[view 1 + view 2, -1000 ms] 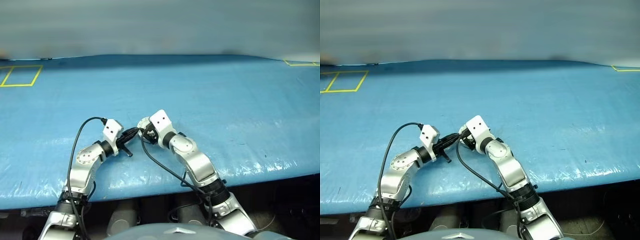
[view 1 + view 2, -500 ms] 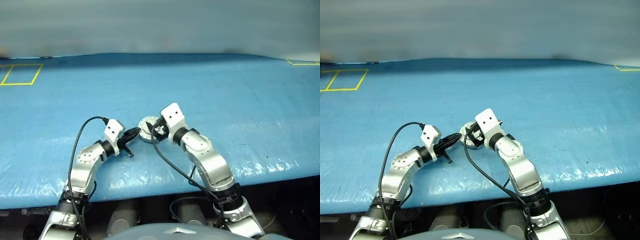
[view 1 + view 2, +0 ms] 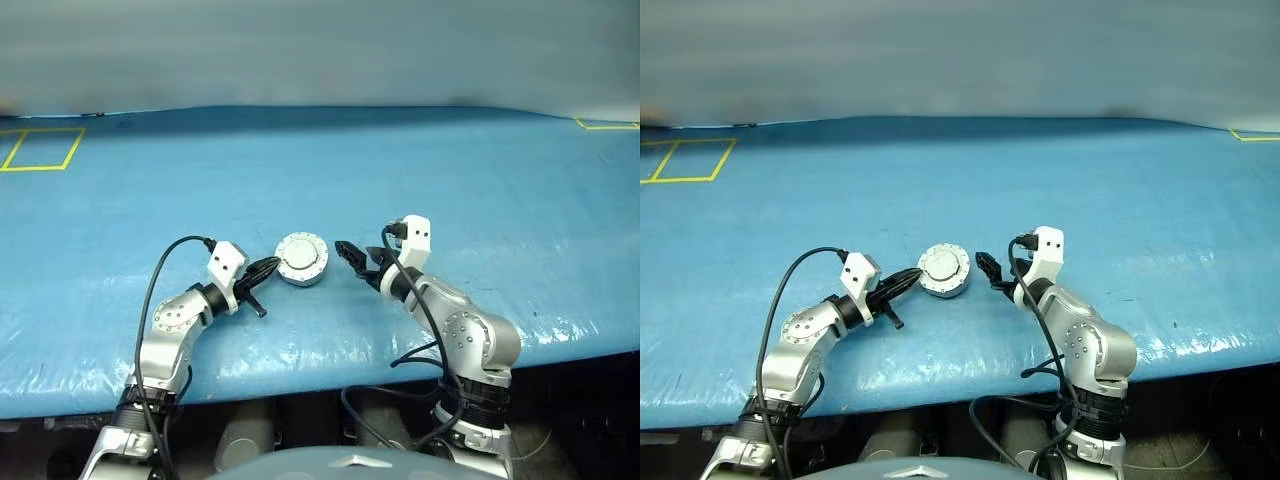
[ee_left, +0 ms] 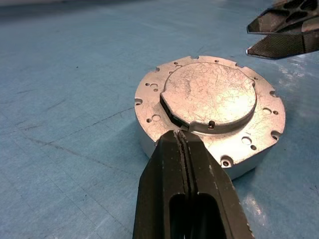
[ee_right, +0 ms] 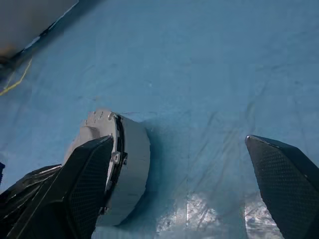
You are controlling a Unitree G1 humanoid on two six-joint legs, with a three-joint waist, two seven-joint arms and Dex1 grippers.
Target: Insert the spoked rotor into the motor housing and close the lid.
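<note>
On the blue table cover (image 3: 470, 180), near its front edge, find the motor housing (image 3: 301, 260) lying flat between the two arms. Note the lid (image 4: 209, 94) down on top of it, plain grey face up, so judge the closing done or nearly so. Take the spoked rotor to be inside, under that lid; cannot confirm through the metal.

Next, see the left gripper (image 4: 182, 139) pinched fully shut, holding nothing, tips touching the housing's near rim. See the right gripper (image 3: 355, 260) spread wide and empty, just beside the housing on the other side, apart from it.

Then look at the thin dark gap along one edge of the lid's raised disc in the left wrist view. Cannot tell whether it marks a normal step or a lid not fully seated.

Watch for these, as judgement only:
- Pushing with the shut left tips, and so sliding the housing across the slick cover with nothing bracing its far side.
- Catching the rim while drawing those tips away, and so lifting or shifting the lid.
- Sweeping the open right jaws sideways into the housing's wall.
- Leaving a half-seated lid over a tilted rotor.
</note>
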